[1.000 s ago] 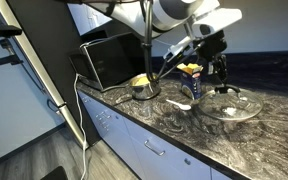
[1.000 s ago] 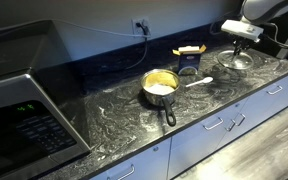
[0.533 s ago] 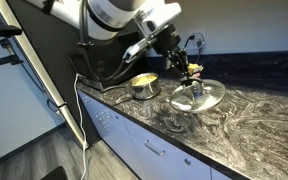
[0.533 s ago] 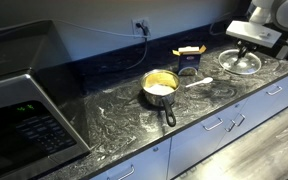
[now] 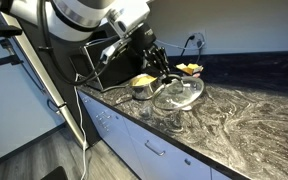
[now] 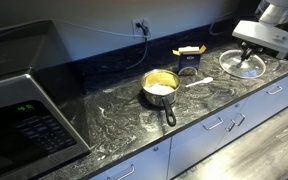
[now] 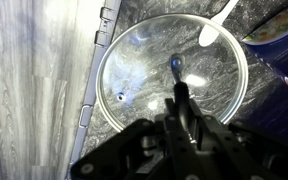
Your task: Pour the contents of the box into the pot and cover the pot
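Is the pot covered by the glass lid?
No, the pot stands uncovered with yellow contents showing, and the glass lid is well apart from it.

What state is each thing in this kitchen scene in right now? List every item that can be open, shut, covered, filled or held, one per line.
pot: uncovered, with yellow contents inside.
box: upright, behind the pot.
glass lid: held by its knob, not on the pot.
gripper: shut on the glass lid's knob.
microwave: door shut, display lit.
drawers: shut.
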You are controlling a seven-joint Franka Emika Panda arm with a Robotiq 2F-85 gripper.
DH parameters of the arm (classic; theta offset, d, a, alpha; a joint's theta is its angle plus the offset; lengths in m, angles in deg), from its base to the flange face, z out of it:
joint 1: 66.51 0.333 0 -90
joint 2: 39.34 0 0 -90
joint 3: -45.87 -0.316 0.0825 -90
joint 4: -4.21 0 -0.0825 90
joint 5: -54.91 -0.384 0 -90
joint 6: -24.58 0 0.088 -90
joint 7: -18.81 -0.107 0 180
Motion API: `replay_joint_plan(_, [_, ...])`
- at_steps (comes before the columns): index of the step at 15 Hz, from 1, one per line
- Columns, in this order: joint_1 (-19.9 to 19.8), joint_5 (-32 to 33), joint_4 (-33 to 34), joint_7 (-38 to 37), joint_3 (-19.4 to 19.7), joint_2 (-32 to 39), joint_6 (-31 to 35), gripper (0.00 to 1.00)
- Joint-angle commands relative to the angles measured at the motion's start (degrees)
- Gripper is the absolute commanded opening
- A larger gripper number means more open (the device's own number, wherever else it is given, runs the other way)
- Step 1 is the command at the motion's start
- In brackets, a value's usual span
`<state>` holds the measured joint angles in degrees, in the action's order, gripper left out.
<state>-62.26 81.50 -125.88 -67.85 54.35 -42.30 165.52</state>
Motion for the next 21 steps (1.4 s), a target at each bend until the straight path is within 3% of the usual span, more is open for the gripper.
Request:
replay_joint_plan(1, [-3.07, 2.17, -1.73, 3.02, -3.68, -1.38, 5.35, 0.04])
replay_joint_plan(6, [-3.03, -5.64, -5.67, 20.76, -6.20, -6.14, 11.98, 0.04])
replay_joint_plan(13, [0.63, -26.27, -2.14, 52.32, -10.15, -8.34, 7.53, 0.04])
replay_joint_plan(16, [1.62, -29.68, 1.60, 62.41, -12.10, -6.62, 4.23, 0.04])
replay_joint_plan(21, [2.90, -28.18, 8.35, 74.29, -15.00, -2.91, -1.52, 0.04])
